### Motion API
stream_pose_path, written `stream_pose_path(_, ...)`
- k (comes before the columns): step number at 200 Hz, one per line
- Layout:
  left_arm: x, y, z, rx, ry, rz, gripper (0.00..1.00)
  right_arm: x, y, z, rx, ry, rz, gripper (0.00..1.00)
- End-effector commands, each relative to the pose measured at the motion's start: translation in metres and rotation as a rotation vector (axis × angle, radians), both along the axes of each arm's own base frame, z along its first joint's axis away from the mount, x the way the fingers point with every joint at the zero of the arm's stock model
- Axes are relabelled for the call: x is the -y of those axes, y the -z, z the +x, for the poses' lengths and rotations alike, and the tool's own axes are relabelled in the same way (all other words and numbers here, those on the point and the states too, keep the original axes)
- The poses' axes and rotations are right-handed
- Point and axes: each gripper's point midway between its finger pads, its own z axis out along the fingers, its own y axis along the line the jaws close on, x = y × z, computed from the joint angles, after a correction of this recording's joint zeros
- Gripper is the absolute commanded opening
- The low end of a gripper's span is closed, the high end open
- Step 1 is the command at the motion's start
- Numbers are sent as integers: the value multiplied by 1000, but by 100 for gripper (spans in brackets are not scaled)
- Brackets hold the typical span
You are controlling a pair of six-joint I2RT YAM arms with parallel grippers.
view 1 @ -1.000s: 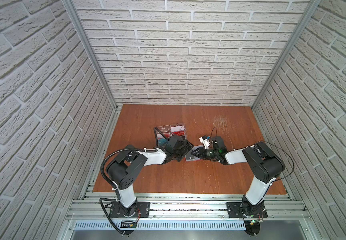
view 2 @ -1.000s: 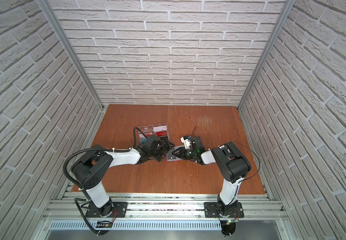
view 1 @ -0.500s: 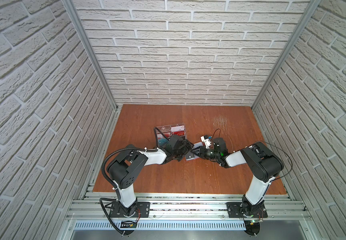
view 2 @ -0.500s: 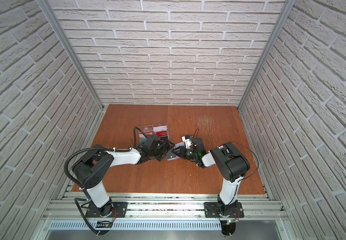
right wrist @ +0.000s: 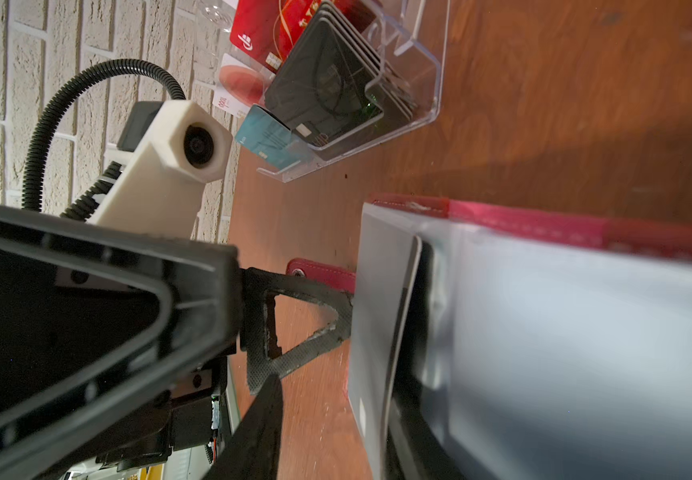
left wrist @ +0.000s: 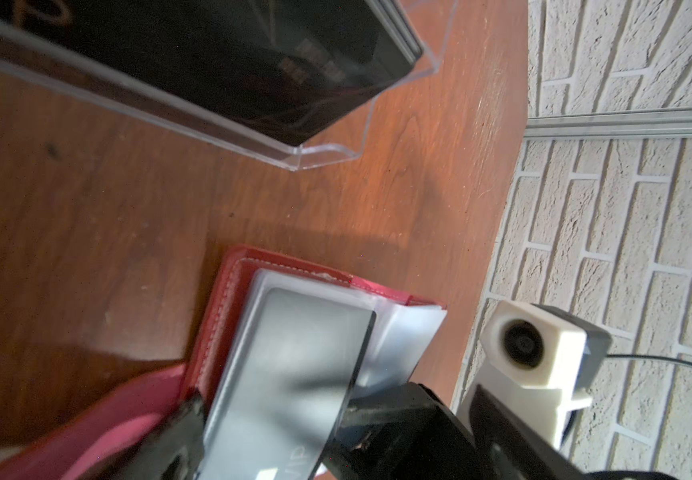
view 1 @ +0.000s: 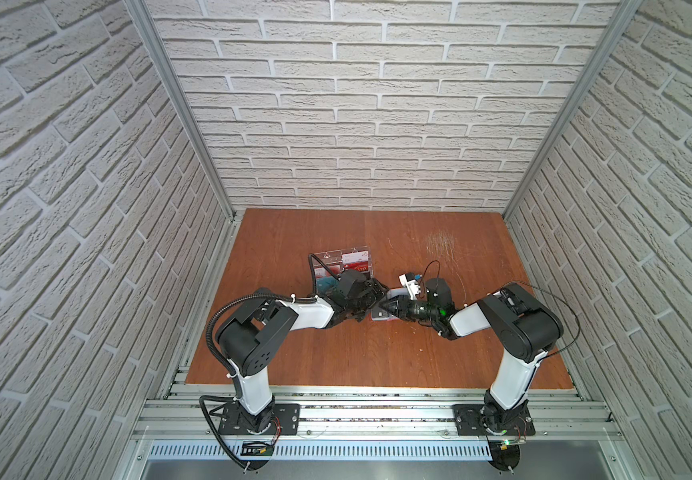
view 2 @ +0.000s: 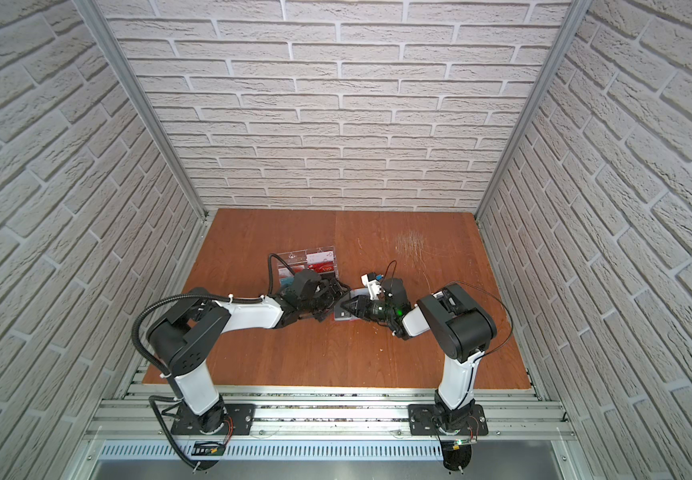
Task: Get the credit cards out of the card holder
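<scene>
Two grippers at card holder (left wrist: 219, 316), left gripper (right wrist: 311, 349) spread wide against grey card (left wrist: 294, 365), right gripper (view 1: 381, 309) open at the card's edge.

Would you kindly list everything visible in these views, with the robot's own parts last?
card holder: one, red with translucent sleeves, open on the table between the pincers.
credit card: one, grey, sticking out of a sleeve.
acrylic tray: one, clear, behind the holder.
black cards: a stack, in the tray.
red card, teal card, white card: at least one each, in the tray.
table: one, brown wood.
walls: three, white brick pattern.
left pincer: black, open, at the card's edge.
right pincer: black, open, at the card's edge.
left arm, right arm: white and black.
</scene>
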Motion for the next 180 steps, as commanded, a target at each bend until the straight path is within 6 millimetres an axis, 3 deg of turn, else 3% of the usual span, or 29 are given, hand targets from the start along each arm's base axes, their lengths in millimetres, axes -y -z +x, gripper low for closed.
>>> stream_pose_path(1, -9, 40, -16, -95, 6, 72, 98, -14, 2, -14, 13, -78, 15, 39)
stream_pose_path(83, -12, 40, -18, -97, 2, 72, 98, -22, 3, -7, 5, -83, 19, 34)
stream_pose_path(180, -17, 45, -20, -107, -4, 79, 98, -11, -12, -9, 32, -86, 31, 30)
